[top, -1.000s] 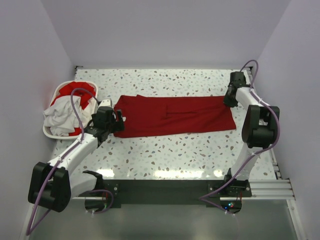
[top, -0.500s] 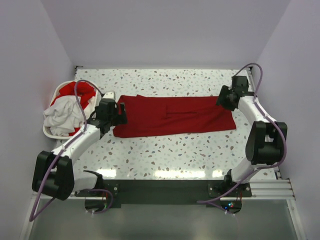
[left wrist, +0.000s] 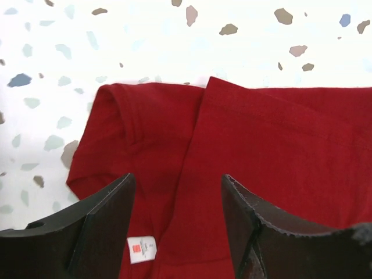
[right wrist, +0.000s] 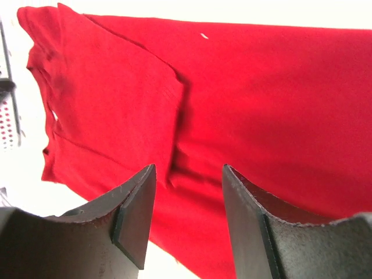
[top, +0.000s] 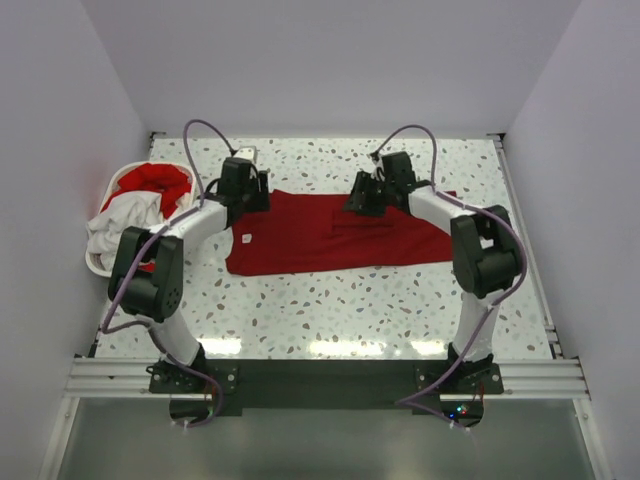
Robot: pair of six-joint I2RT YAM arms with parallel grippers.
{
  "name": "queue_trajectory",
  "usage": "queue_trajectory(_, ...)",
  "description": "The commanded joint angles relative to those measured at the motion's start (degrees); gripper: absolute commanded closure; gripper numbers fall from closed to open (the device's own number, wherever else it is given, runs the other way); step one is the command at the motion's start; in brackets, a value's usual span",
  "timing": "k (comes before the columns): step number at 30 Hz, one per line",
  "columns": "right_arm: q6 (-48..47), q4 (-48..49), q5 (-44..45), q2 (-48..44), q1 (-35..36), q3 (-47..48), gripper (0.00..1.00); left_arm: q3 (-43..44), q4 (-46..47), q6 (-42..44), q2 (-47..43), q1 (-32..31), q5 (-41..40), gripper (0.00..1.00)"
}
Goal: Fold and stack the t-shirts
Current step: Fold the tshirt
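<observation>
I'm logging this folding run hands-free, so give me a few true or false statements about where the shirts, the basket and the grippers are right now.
1. The left gripper and the right gripper are both open over the red t-shirt. True.
2. The red t-shirt hangs over the near edge of the table. False: it lies flat on the table's far half.
3. The white laundry basket at the left holds a white t-shirt and red cloth. True.
4. The left gripper is shut on the white neck label. False: its jaws stand open, and the label lies on the cloth between them.
</observation>
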Motion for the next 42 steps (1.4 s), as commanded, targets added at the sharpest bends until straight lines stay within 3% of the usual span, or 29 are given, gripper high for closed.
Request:
queue_trajectory(1,5.21,7.38,-2.86,3.71,1.58,4.19,0.48,4.25,4.29,2.55,3.68,0.41,2.34,0.35)
queue_trajectory(13,8.82,10.28,-5.41,13.20,2.99,9.90,0.60,7.86,6.14,2.91,11.96,0.41,4.98,0.36)
queue_trajectory(31,10.58,11.69,-8.41,17.69,3.78,13.51,0.67,10.06,6.66,1.50,16.00,0.41,10.43,0.49)
queue_trajectory(39,10.23,11.69,-8.93,17.43,3.95,14.39,0.90,9.89,7.10,1.85,16.18,0.41,10.08,0.62)
queue_trajectory(42,9.70,11.51,-9.63,17.08,4.04,15.09,0.98,9.88,7.02,1.94,15.74,0.41,9.99,0.74)
